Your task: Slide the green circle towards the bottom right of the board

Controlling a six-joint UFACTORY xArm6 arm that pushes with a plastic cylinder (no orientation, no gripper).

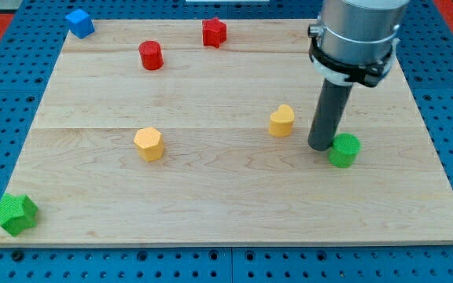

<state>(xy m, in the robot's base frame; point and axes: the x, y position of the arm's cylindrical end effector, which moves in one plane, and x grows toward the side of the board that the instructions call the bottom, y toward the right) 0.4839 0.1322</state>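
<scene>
Tip [319,147] of the rod, bare with no jaws, sits against the upper left side of the green circle [344,149] at the board's [211,204] right centre. Yellow heart-shaped block [282,120] lies just left of the rod.

Pale wood board [211,189] — matt, smooth

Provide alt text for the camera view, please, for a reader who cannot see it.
My tip sits against the upper left side of the green circle on the wooden board. Yellow, red, blue and green blocks lie scattered elsewhere.
</scene>
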